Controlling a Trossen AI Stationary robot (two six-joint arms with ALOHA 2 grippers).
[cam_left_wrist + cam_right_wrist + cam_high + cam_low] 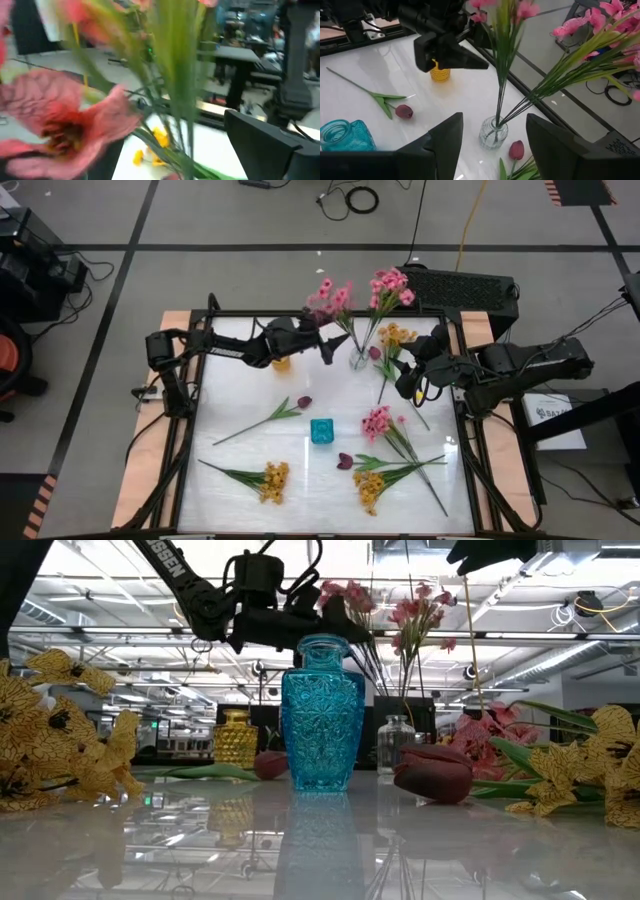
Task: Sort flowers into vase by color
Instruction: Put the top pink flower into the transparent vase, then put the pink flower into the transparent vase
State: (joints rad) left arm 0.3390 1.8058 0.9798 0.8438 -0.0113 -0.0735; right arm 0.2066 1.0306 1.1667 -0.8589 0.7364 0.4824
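My white table carries pink flowers standing in the clear vase at the far edge. My left gripper hovers beside their stems; it is open and empty. My right gripper hangs released near the vase. Yellow sprigs and maroon buds lie around the blue vase.
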